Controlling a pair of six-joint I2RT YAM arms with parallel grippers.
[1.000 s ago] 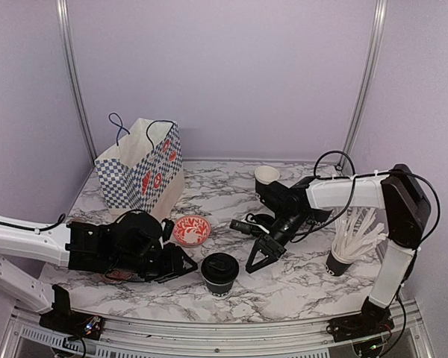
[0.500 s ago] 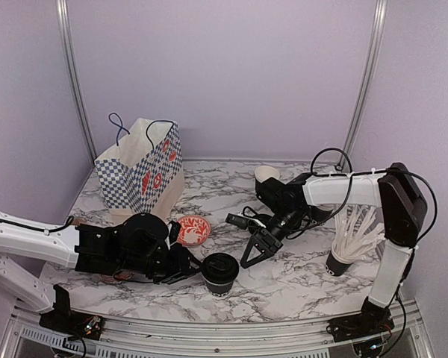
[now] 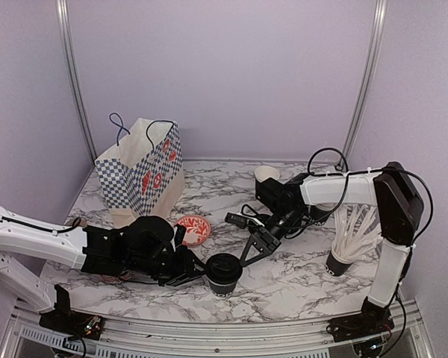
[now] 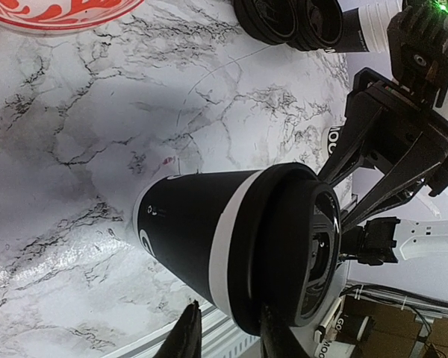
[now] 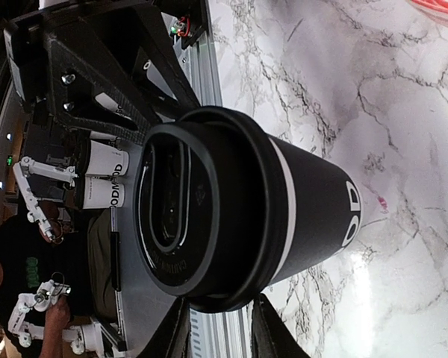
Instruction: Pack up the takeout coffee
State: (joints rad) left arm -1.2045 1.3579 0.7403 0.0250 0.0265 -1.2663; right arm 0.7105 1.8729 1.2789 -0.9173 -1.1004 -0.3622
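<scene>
A lidded black coffee cup (image 3: 223,272) with white lettering stands near the table's front edge. My left gripper (image 3: 193,269) is open, and its fingertips are right at the cup's left side. In the left wrist view the cup (image 4: 209,239) fills the space just beyond the open left gripper (image 4: 231,339). My right gripper (image 3: 249,249) is open and hangs close above and to the right of the lid. In the right wrist view the cup (image 5: 284,201) lies just ahead of the open right gripper (image 5: 218,332). A second cup (image 3: 266,177), without a lid, stands at the back.
A blue checked paper bag (image 3: 142,168) stands open at the back left. A red patterned bowl (image 3: 192,229) sits behind the left gripper. A cup full of white straws (image 3: 347,250) stands at the right. Loose black lids (image 4: 284,19) lie near the right arm.
My left gripper has slid right up to the cup. My right gripper has moved slightly to the left, close to the cup's lid. The cup has moved slightly to the right.
</scene>
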